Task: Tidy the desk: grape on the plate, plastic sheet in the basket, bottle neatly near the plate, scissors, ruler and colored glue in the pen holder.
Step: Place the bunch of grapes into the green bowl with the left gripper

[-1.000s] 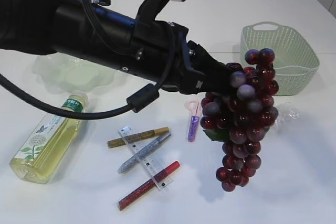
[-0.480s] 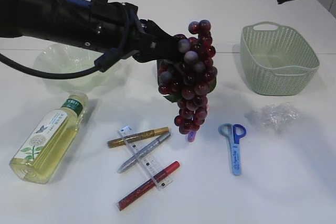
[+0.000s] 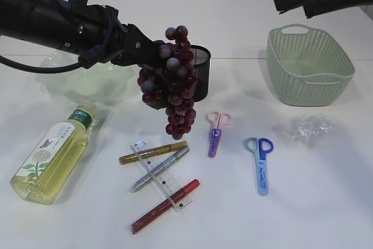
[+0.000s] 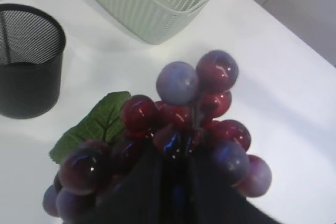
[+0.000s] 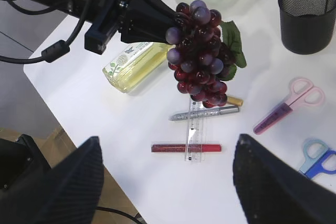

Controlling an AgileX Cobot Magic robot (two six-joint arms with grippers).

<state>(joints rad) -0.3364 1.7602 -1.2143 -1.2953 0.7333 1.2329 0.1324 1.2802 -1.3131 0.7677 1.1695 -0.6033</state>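
Gripping the grape bunch (image 3: 172,86) aloft, left gripper (image 3: 147,53); right gripper's (image 5: 165,179) fingers spread, seemingly empty

- A robot test bench dressed as a desk, likely in a lab: a plain white tabletop (image 3: 326,202) fills the frame, with only a pale wall strip along the top edge.
- Two black robot arms with exposed cables reach in from the upper left and upper right.
- Props lie spread out: a black mesh pen holder (image 3: 200,73), a pale green plastic basket (image 3: 309,74), glitter glue pens (image 3: 153,152), a clear ruler (image 3: 164,178), pink scissors (image 3: 217,132) and blue scissors (image 3: 260,161).
- In the right wrist view, the table's edge shows at lower left, with brown floor beyond.
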